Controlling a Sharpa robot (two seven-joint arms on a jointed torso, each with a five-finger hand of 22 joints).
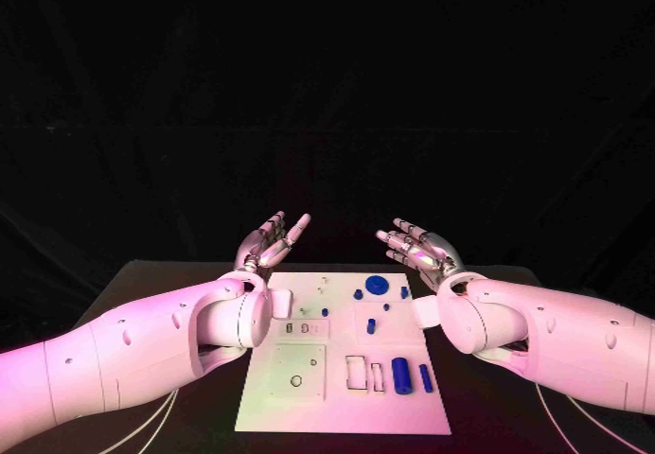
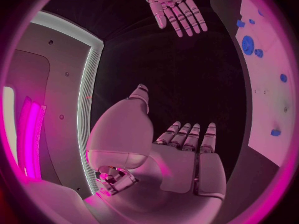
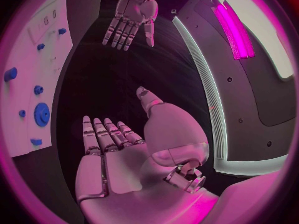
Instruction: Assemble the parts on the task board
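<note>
The white task board (image 1: 274, 402) lies in the middle of the black table. Blue parts sit on it: a round gear-like disc (image 1: 377, 282) near the far edge, a thick cylinder (image 1: 401, 375) and a thin peg (image 1: 426, 378) near the front right, and small pieces (image 1: 370, 325) in between. My left hand (image 1: 271, 241) is raised above the board's far left corner, palm facing inward, fingers apart, holding nothing. My right hand (image 1: 417, 248) mirrors it above the far right corner, also empty. The left wrist view shows my left hand (image 2: 187, 149), the right hand (image 2: 173, 7) opposite and the board (image 2: 274, 109).
The black table (image 1: 150, 284) extends on both sides of the board. White cables (image 1: 157, 421) run along the table under my arms near the front. In the right wrist view the board (image 3: 28, 129) with the blue disc (image 3: 42, 114) lies beside my right hand (image 3: 112, 149).
</note>
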